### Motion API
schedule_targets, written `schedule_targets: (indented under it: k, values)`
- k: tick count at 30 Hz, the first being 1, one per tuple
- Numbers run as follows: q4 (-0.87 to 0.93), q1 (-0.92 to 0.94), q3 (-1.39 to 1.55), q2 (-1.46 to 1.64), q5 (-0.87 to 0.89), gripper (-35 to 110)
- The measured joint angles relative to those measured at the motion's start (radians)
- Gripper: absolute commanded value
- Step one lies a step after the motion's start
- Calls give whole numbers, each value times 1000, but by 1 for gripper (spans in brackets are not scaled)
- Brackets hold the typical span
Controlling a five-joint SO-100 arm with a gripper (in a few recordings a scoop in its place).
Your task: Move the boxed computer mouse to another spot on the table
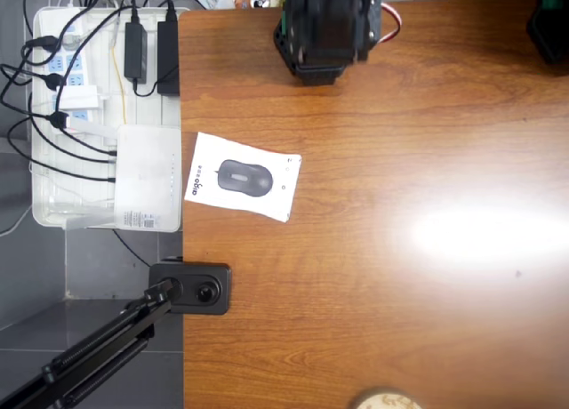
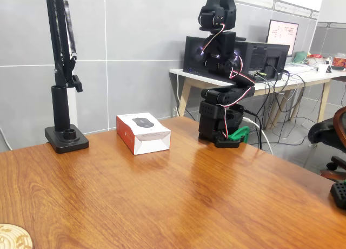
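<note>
The boxed mouse (image 2: pixel 143 132) is lying untouched on the surface (image 2: pixel 178 200); the folded arm (image 2: pixel 221 86) is waiting, its tool's state unclear, and next must reach over.

I'm working in what looks like an office or computer lab. Past my wood-grain bench (image 2: pixel 178 200), the fixed view shows a white desk (image 2: pixel 281 82) carrying a black computer case (image 2: pixel 238 57) and a lit monitor (image 2: pixel 283 31), with cables hanging below it and an office chair (image 2: pixel 330 135) at the right edge. Grey panelled walls (image 2: pixel 135 48) stand behind. Overhead, a white tray (image 1: pixel 53 204) holds power strips (image 1: pixel 76 62), adapters and cables.
</note>
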Motion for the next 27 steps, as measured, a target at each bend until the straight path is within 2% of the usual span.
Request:
schedule_targets:
  k: [9,17,20,24,27]
  values:
    - [-342,-15,23,0,-6,0]
    - [-396,-28,23,0,0,0]
    - [-396,-28,23,0,127,0]
    - [-396,-26,23,0,440,0]
    - [-396,-23,23,0,459,0]
